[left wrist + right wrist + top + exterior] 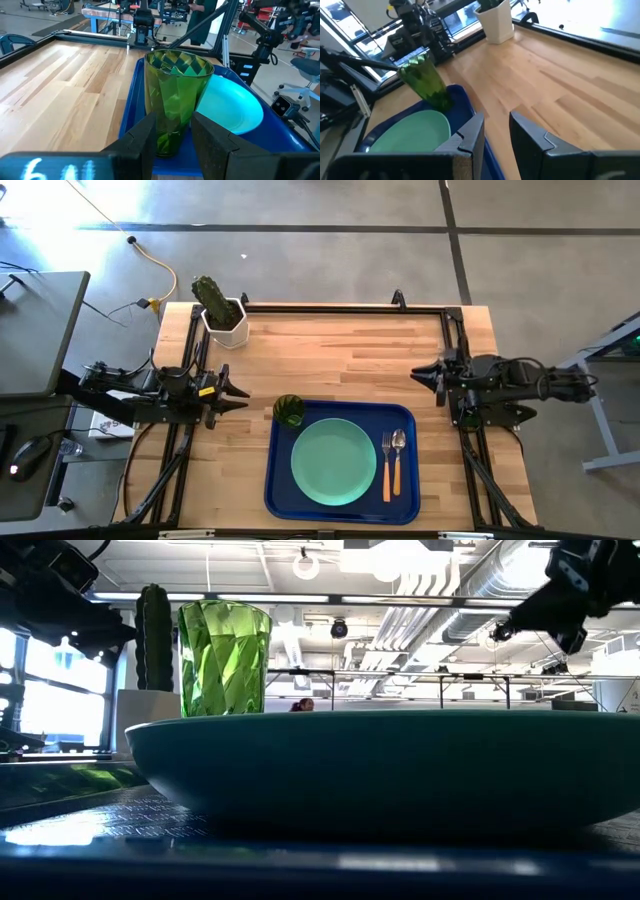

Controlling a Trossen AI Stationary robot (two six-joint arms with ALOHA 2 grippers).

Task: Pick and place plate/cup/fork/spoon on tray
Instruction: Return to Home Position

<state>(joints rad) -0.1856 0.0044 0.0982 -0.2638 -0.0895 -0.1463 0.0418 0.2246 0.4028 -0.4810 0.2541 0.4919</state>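
Observation:
The deep-blue tray (pixel 280 492) lies at the table's near middle. The mint-green plate (pixel 335 462) lies flat in it. The fork (pixel 387 470) and the spoon (pixel 398 450) lie side by side on the tray's right part. The dark-green cup (pixel 289 411) stands upright in the tray's far-left corner, and also shows in the left wrist view (pixel 175 95). My left gripper (pixel 243 398) is open and empty just left of the cup, level with it, not touching. My right gripper (pixel 422 376) is open and empty, beyond the tray's far-right corner.
A white hexagonal pot with a cactus (pixel 222 320) stands at the table's far-left corner. Black frame rails run along the table's left, right and far edges. Bare wood lies between the tray and the far edge.

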